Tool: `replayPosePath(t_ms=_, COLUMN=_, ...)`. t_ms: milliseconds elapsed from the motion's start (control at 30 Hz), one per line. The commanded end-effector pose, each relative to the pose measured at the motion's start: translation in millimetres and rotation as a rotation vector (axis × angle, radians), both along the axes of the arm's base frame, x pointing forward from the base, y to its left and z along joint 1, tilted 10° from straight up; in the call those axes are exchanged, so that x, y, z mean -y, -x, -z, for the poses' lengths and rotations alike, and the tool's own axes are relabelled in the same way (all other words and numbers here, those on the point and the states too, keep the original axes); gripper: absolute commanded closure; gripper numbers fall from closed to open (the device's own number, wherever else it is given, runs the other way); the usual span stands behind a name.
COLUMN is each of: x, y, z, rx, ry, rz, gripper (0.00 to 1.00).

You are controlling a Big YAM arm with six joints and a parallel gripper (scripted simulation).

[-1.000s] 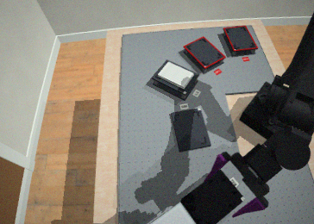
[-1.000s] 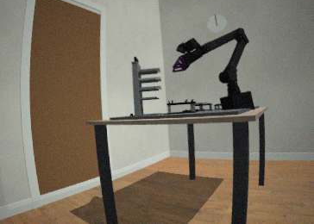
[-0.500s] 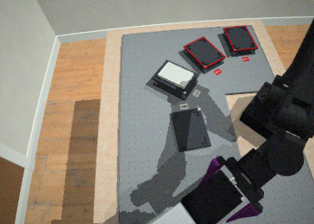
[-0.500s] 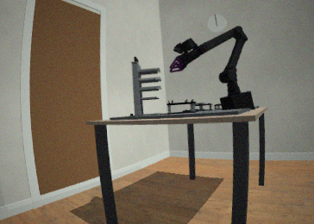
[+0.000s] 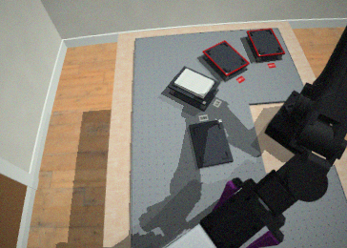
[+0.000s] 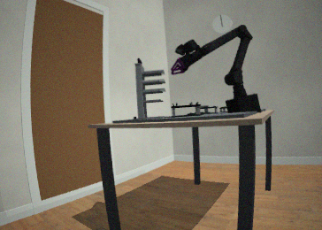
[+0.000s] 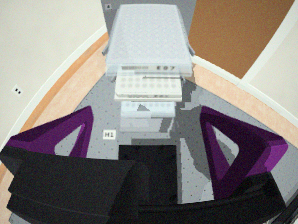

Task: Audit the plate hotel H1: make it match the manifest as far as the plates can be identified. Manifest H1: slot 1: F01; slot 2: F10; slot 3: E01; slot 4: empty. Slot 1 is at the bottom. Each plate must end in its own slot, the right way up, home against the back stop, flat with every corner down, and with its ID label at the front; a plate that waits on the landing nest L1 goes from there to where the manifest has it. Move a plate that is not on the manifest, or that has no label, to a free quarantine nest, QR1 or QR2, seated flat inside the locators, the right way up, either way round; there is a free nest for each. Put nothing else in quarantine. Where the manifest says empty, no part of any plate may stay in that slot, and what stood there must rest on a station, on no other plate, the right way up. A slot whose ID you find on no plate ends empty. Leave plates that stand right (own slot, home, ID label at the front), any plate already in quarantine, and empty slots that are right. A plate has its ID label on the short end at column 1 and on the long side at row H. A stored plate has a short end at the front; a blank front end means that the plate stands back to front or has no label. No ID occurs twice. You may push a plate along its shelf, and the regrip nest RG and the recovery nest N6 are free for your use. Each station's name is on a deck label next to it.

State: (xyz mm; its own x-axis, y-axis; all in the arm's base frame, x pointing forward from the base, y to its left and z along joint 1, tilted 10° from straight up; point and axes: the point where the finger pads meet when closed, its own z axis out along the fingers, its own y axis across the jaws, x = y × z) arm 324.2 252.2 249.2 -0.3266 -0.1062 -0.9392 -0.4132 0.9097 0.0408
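Observation:
The plate hotel H1 point(image 5: 193, 84) point(image 6: 148, 87) point(image 7: 148, 36) stands on the grey deck, and the wrist view looks down on its front. There a plate's labelled front end point(image 7: 149, 68) shows on the top shelf. A white plate with wells point(image 7: 148, 87) sticks out below it, and another plate edge point(image 7: 147, 106) lies lower. The label text is too small to read. My gripper point(image 5: 245, 216) point(image 6: 178, 68) point(image 7: 146, 112) is open and empty. Its purple fingers hang high above the deck in front of the hotel, over a dark empty nest point(image 5: 211, 143).
Two red-rimmed quarantine nests point(image 5: 225, 58) point(image 5: 265, 43) lie behind the hotel, each with a red deck label. Small white deck labels point(image 5: 216, 102) point(image 5: 204, 116) sit between a dark nest and the nest with a white plate. The arm's base point(image 6: 241, 103) stands at the far right of the deck.

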Motion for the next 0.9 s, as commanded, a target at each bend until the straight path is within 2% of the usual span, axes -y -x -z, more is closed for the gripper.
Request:
replayPosePath(t_ms=0, x=-8.8, y=-19.8, z=-44.8, rx=0.069, ry=-0.055, rz=0.011, gripper=0.00)
replayPosePath(t_ms=867, x=-21.1, y=-49.7, z=-49.7, rx=0.071, ry=-0.052, rz=0.011, gripper=0.00)
